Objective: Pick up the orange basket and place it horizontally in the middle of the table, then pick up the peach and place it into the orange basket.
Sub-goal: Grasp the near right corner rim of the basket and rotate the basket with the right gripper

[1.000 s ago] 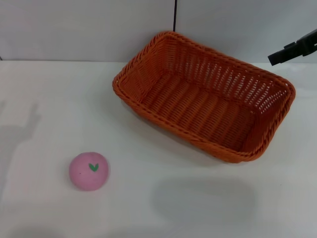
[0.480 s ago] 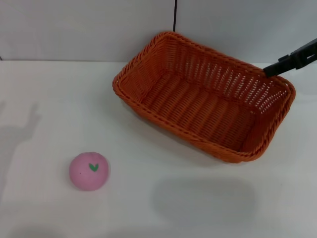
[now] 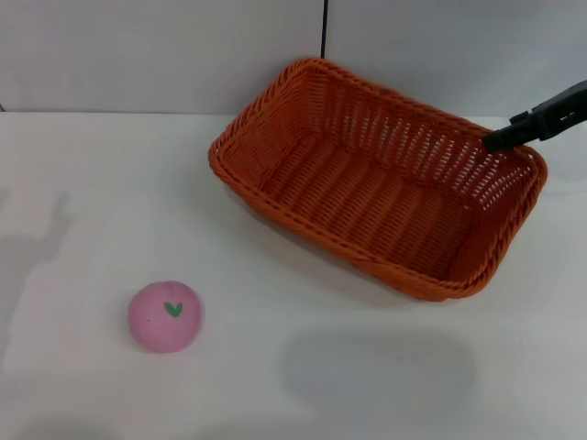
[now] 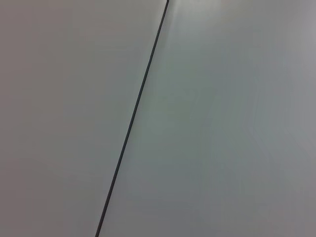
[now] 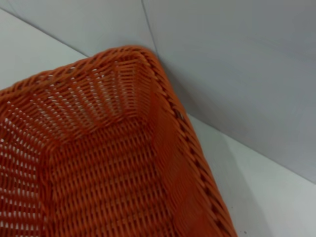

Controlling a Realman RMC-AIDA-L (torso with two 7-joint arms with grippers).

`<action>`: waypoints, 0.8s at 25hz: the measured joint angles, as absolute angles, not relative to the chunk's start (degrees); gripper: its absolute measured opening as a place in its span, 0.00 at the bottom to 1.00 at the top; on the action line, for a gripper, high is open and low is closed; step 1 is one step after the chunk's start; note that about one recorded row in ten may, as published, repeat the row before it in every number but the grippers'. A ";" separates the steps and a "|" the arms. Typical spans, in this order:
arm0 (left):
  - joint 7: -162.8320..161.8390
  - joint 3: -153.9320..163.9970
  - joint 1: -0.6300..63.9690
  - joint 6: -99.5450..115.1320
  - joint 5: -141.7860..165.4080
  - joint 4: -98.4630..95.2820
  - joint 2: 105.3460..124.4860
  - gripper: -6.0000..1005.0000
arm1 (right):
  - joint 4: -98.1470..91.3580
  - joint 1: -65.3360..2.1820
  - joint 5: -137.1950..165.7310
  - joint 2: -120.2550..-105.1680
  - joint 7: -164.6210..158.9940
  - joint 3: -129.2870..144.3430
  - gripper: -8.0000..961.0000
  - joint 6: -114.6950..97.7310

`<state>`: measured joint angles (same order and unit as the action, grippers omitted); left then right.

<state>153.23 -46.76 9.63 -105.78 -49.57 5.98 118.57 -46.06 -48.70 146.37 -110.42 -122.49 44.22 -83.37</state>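
head: high, down | right wrist: close on orange basket (image 5: pixel 98 163) | left wrist: wall

A plain, pale grey flat wall surface (image 4: pixel 222 123) fills the left wrist view, split by a thin dark straight seam line (image 4: pixel 132 118) that runs diagonally across the picture between two smooth panels. No claw shows here, so nothing can be placed relative to one.

The basket (image 3: pixel 376 179) looks like woven wicker or plastic cane, ribbed and faintly shiny. The peach (image 3: pixel 165 316) seems soft, matt, slightly grainy. The table (image 3: pixel 92 202) is smooth and matt.
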 joint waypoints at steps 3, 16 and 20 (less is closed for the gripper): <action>153.19 -46.75 9.57 -105.80 -49.57 5.98 118.57 0.84 | -45.11 -48.35 146.37 -110.78 -121.13 44.21 0.57 -82.17; 152.66 -46.76 9.56 -105.71 -49.57 5.97 118.57 0.84 | -42.13 -48.31 146.48 -111.53 -118.01 44.21 0.53 -80.42; 152.66 -46.76 9.58 -105.63 -49.57 5.97 118.56 0.84 | -42.06 -48.04 146.51 -111.53 -117.43 44.20 0.49 -80.41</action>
<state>152.66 -46.76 9.58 -105.63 -49.57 5.97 118.56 -42.06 -48.04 146.51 -111.53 -117.43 44.20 -80.41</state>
